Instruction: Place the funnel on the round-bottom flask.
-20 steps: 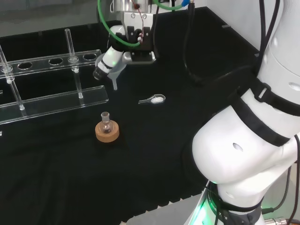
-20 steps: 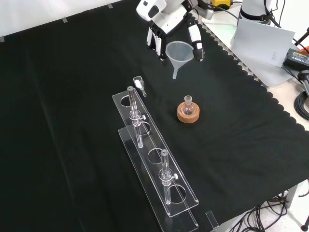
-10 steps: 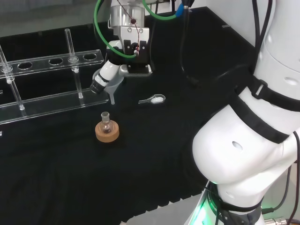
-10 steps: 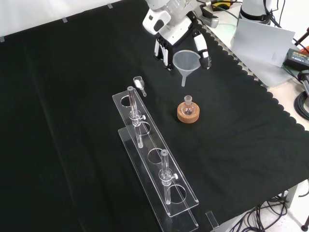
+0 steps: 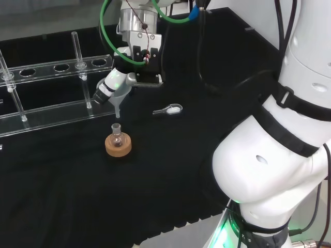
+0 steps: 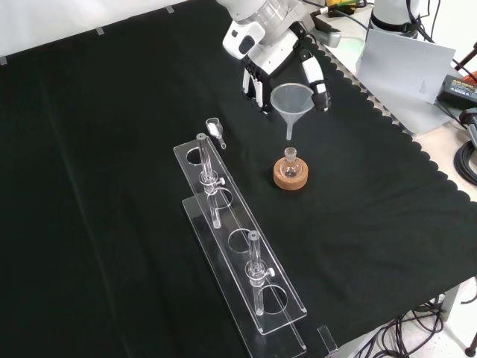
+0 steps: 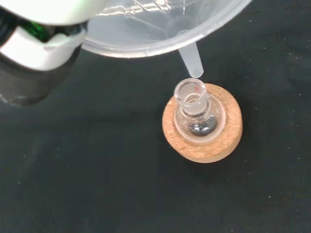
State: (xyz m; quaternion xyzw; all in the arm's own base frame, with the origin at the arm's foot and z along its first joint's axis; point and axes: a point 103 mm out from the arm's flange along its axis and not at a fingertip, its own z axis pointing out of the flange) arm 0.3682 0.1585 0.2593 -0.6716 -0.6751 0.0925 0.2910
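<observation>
the funnel (image 6: 289, 101) hangs with its spout tip just above the mouth of the flask (image 6: 290, 163), which sits upright in its cork ring (image 6: 290, 176) directly below the fingers. to do this step well, i judge the spout should be lined up dead over the narrow neck and brought straight down, kept upright, and released only once the cone rests on the rim. the hand (image 6: 277, 51) has its fingers (image 6: 317, 74) curled around the funnel's wide rim, holding it.
</observation>
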